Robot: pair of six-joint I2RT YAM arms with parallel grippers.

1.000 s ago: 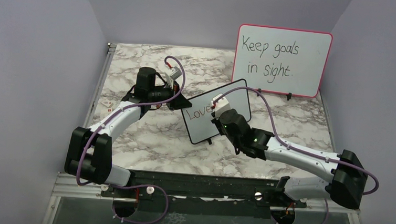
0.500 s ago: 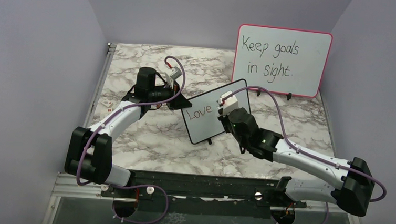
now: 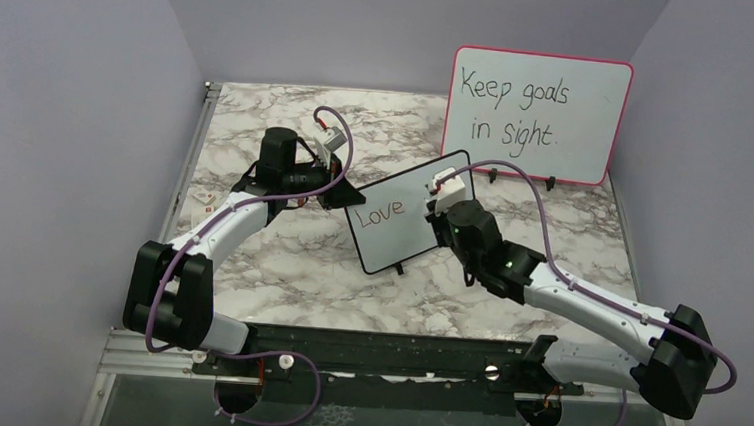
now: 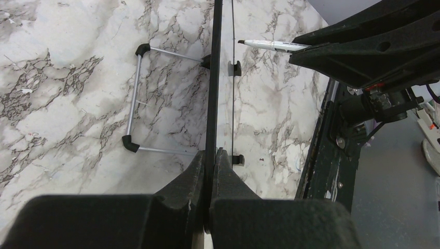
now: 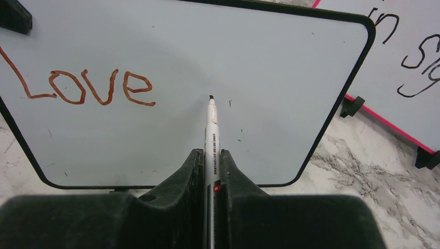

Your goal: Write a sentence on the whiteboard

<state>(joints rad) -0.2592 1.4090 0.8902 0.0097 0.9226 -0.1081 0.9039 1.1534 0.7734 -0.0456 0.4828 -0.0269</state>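
Marker (image 5: 211, 124) sits pinched tight in the right gripper (image 5: 210, 155) — its tip just ahead, at the whiteboard (image 5: 270, 62), right of the sentence (image 5: 85, 87), which reads only "Love". The left gripper (image 4: 209, 155) clamps the board's edge — fingers closed on it.

The left gripper (image 4: 210, 171) pinches the rim of the whiteboard (image 4: 212, 78), seen edge-on; its wire stand (image 4: 136, 98) lies toward the far edge of the desk (image 4: 67, 78). From the near edge, the right gripper (image 4: 306, 52) holds a marker (image 4: 267, 45), tip just beside the board's face.
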